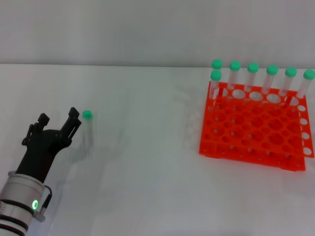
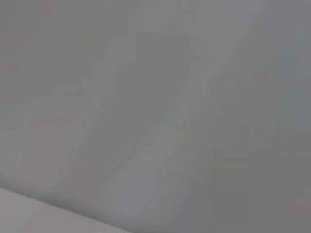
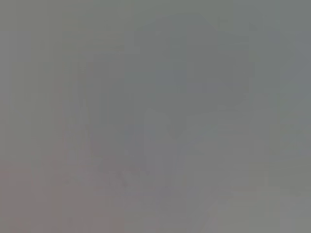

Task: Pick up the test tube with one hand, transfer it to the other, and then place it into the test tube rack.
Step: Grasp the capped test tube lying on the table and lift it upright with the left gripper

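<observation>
One black two-finger left pincer [image 1: 60, 119], on a silver-white banded wrist with a green glowing ring, reaches in from the lower left of the head view over the white desk [image 1: 147, 162]. Its fingers [image 1: 73, 118] are spread apart, pinching nothing, and point up and to the right.

Just beside the tips of the nearer finger stands the slim clear plastic test tube with a round green cap [image 1: 87, 115]. It appears upright on the desk, seen at a slant; the cap shows plainly while the clear body below it is faint against the white surface. Whether the finger touches the tube cannot be told.

Well apart, at the right side of the desk, sits the bright orange plastic two-tier test tube rack [image 1: 253, 130], its flat top a grid of round holes. Seven other green-capped clear tubes [image 1: 252, 68] stand upright along its far row and far left corner; the nearer holes hold nothing.

The right pincer is not in sight. Both wrist views show featureless grey, the left one also a paler wedge at its lower left.
</observation>
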Motion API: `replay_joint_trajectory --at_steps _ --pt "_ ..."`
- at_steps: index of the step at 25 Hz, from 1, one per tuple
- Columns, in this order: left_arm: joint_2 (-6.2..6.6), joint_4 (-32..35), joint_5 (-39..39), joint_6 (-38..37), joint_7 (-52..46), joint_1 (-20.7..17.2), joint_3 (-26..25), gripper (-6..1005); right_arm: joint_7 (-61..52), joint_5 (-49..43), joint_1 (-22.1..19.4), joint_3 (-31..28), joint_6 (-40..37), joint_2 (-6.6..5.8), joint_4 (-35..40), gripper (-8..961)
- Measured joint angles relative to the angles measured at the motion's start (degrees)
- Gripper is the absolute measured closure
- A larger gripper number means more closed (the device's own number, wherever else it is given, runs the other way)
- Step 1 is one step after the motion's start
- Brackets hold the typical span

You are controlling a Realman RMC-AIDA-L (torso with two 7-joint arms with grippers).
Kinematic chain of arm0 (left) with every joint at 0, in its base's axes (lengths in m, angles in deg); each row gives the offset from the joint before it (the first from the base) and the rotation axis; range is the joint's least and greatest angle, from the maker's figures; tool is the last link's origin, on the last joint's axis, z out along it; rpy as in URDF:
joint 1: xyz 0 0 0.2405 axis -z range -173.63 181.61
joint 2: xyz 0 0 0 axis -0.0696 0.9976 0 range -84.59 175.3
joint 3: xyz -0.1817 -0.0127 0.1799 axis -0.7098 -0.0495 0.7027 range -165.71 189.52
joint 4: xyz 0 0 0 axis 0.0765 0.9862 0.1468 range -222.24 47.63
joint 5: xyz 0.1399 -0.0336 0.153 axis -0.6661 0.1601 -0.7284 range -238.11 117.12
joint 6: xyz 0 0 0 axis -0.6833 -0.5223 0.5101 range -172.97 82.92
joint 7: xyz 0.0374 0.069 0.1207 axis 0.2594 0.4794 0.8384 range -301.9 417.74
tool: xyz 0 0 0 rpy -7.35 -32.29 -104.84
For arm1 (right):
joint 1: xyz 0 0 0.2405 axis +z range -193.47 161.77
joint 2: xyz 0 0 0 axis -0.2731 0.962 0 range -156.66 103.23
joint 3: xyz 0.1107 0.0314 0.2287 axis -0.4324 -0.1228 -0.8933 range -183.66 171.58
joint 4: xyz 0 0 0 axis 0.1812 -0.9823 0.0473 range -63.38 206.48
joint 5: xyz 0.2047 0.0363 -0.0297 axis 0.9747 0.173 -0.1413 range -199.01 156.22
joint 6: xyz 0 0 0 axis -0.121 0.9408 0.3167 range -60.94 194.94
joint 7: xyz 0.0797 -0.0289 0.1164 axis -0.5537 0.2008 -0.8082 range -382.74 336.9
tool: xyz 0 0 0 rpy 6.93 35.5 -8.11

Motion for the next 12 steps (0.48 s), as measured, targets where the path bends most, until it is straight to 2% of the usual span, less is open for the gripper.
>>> replay_joint_trajectory --at_steps 3,8,12 --pt "0.37 -0.62 0.19 0.23 -3.22 0.49 -0.79 119 0.05 0.00 0.28 -0.06 0.00 -0.02 -0.04 81" --pt "0.84 -2.49 -0.05 0.65 -10.24 1.07 -7.37 122 0.06 0.00 0.63 -0.06 0.00 -0.08 -0.22 81" --pt "1.70 -8.68 -3.92 0.80 -23.64 4.38 -7.94 125 0.06 -0.01 0.78 -0.12 -0.01 -0.10 -0.42 80"
